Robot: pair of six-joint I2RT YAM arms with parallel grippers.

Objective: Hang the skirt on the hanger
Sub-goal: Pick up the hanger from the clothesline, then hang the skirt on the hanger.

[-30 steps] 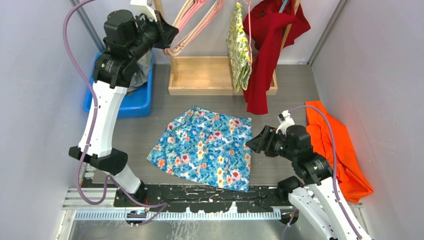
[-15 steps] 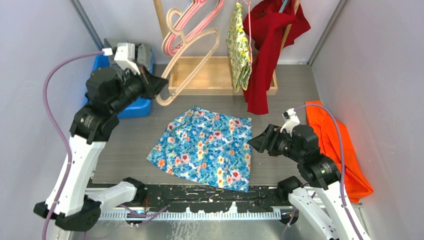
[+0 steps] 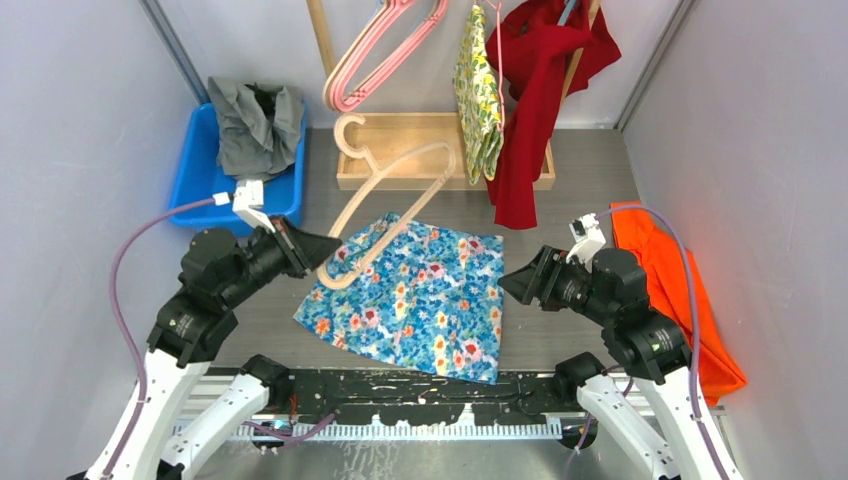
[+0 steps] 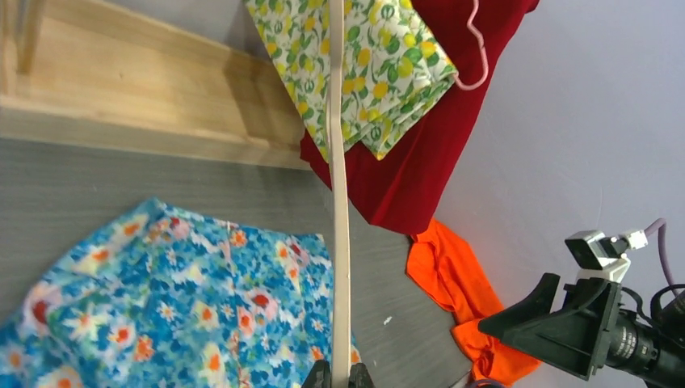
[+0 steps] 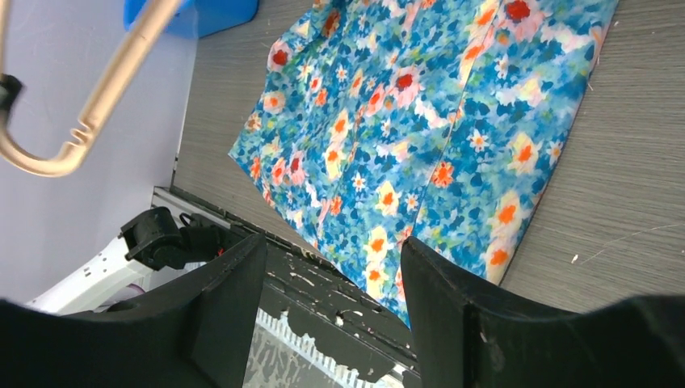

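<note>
skirt [image 3: 420, 300]: blue cloth with an orange, white and yellow flower print, spread flat on the worktop [image 3: 590, 190] between the two arms; trapezoid outline, narrow edge toward the far side; not on the hanger
hanger [image 4: 339, 242]: tan, smooth, thin rounded bars with a curled hook; held tilted above the skirt's far-left corner, hook end over the wooden tray [image 3: 410, 128]; whether it touches the cloth, cannot tell
left jaws: pinched narrow on the hanger's lower curved end, the bar running straight out from between them
right jaws: wide apart, nothing between them; just beside the skirt's right edge, pointed at it
worktop: grey, wood-grain finish
wooden tray: pale, shallow, rectangular, at the far side
hung at the back: yellow-green lemon-print cloth [image 3: 478, 95], folded; dark red garment [image 3: 530, 110] beside it, draping down to the worktop
orange cloth [image 3: 670, 290]: crumpled along the right wall
blue bin [image 3: 195, 170]: plastic, rounded corners, far left; crumpled grey cloth [image 3: 255, 125] inside
</note>
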